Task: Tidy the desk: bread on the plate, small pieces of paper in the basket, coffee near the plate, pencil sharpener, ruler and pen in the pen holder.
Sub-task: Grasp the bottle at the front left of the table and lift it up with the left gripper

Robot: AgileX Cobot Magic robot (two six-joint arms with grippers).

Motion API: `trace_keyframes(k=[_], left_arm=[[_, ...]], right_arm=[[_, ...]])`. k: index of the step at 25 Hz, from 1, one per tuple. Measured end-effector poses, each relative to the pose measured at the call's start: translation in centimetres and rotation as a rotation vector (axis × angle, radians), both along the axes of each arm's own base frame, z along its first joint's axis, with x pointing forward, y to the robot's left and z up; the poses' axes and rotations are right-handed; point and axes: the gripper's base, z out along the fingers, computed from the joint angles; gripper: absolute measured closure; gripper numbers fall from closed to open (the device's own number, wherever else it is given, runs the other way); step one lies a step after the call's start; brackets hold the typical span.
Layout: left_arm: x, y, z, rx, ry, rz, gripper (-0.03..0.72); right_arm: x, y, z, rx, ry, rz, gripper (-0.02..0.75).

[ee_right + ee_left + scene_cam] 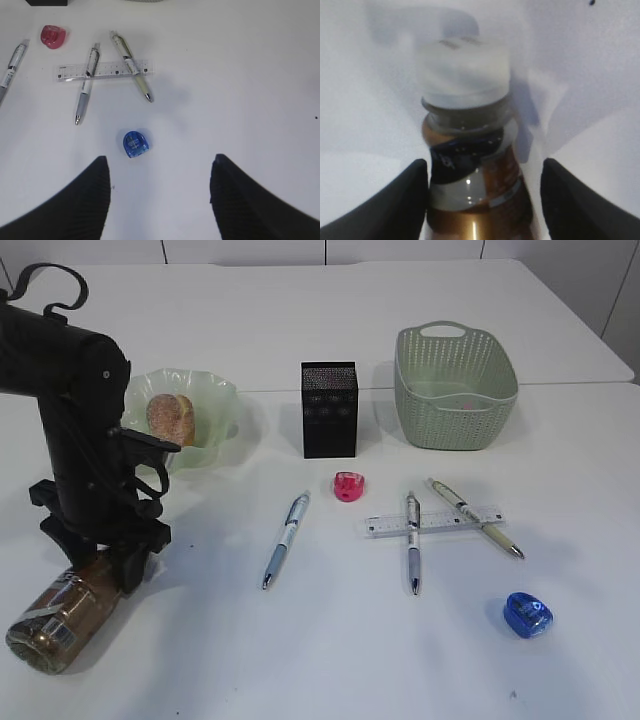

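Note:
The coffee [60, 615] [470, 175] lies on its side at the desk's [350, 640] front left. My left gripper [100, 562] [484, 167] straddles its neck, open, one finger against the label and the other a gap away. The bread [170, 418] rests in the plate [218, 400]. A blue pencil sharpener [527, 615] [136, 144] lies just ahead of my open, empty right gripper [160, 159]. The ruler [430, 523] [107, 70] lies under two pens [413, 540] [475, 517]. A third pen [287, 538] lies left of them. Small pieces of paper are out of view.
The pen holder [329, 410] stands mid-desk with a pink sharpener [348, 486] [53, 37] just in front of it. The basket [455, 387] sits at the back right. My left arm stands between the plate and the bottle.

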Motion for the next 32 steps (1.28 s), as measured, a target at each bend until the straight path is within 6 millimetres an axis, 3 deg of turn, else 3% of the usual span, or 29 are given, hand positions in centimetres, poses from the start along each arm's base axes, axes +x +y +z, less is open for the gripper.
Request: trace_keyframes(k=[4, 13, 26, 32], left_arm=[[0.0, 0.0, 0.0, 0.001, 0.000, -0.001, 0.302], [-0.1, 0.1, -0.6, 0.026, 0.064, 0.003, 0.403], [-0.3, 0.1, -0.1, 0.021, 0.050, 0.022, 0.411], [-0.5, 0.1, 3.2, -0.017, -0.033, 0.052, 0.411]], right_arm=[[0.0, 0.0, 0.0, -0.002, -0.002, 0.003, 0.245], [0.0, 0.0, 0.0, -0.003, -0.002, 0.005, 0.245], [0.0, 0.0, 0.0, -0.003, -0.002, 0.005, 0.245], [0.0, 0.0, 0.0, -0.003, -0.002, 0.005, 0.245]])
